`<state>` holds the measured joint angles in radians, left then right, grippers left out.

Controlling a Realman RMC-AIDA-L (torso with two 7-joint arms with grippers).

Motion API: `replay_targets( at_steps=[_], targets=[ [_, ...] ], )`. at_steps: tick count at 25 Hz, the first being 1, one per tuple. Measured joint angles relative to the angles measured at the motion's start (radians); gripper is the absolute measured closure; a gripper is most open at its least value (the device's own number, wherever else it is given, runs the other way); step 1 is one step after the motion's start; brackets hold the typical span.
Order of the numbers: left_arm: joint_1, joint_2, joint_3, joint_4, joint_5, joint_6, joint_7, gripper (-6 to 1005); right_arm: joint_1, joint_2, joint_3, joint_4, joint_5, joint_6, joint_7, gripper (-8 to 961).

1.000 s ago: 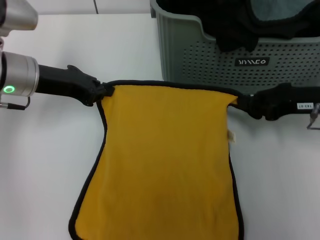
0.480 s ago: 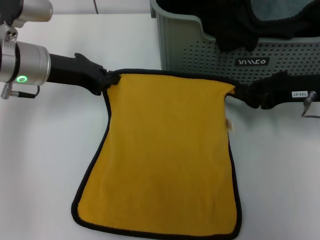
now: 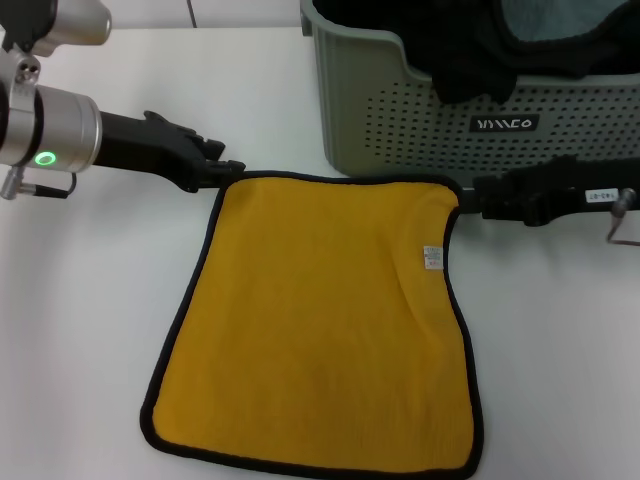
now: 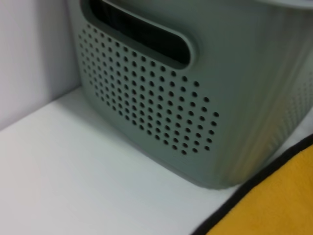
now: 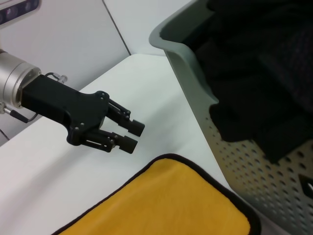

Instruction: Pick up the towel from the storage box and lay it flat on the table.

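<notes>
Lying flat, yellow face up, on the table point(image 3: 260, 90), just in front of the storage box point(image 3: 400, 110): the towel point(image 3: 320, 320). Hovering off its far corners, fingers released and gripping nothing: left gripper point(image 3: 225, 172) and right gripper point(image 3: 480, 198).

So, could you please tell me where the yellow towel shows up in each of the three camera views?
Head view: the towel lies flat on the table, in front of the storage box, between both grippers.
Left wrist view: only one black-edged yellow corner shows, beside the box.
Right wrist view: a yellow corner lies near the left gripper.
Shared landmark: the perforated storage box.
</notes>
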<state>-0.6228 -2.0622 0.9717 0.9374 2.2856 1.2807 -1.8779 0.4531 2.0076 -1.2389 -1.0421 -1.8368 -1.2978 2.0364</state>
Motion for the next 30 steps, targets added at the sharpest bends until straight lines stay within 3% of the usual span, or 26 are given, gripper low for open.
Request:
replay_targets(
  at_steps=[5,12,19,22,26,30],
  targets=[
    [0.025,-0.003,-0.001,0.051,-0.015,-0.004,0.002,676,-0.035,0.003,0.043,-0.018,-0.001,-0.043,0.005,571],
    [0.103,-0.027,0.036,0.187,-0.141,0.039,0.076,542,-0.135,0.005,0.061,-0.113,-0.001,-0.070,0.014,259],
    [0.126,-0.027,0.085,0.203,-0.217,0.085,0.113,546,-0.199,-0.001,0.088,-0.128,0.006,-0.109,-0.015,164],
    [0.133,-0.029,0.097,0.203,-0.237,0.089,0.130,547,-0.224,0.003,0.154,-0.126,0.078,-0.253,-0.183,123],
    [0.219,-0.029,0.134,0.198,-0.440,0.136,0.357,545,-0.238,0.006,0.198,-0.060,0.167,-0.390,-0.474,108],
    [0.311,-0.030,0.139,0.129,-0.709,0.365,0.495,540,-0.210,0.010,0.103,0.121,0.278,-0.467,-0.746,105]
  ],
)
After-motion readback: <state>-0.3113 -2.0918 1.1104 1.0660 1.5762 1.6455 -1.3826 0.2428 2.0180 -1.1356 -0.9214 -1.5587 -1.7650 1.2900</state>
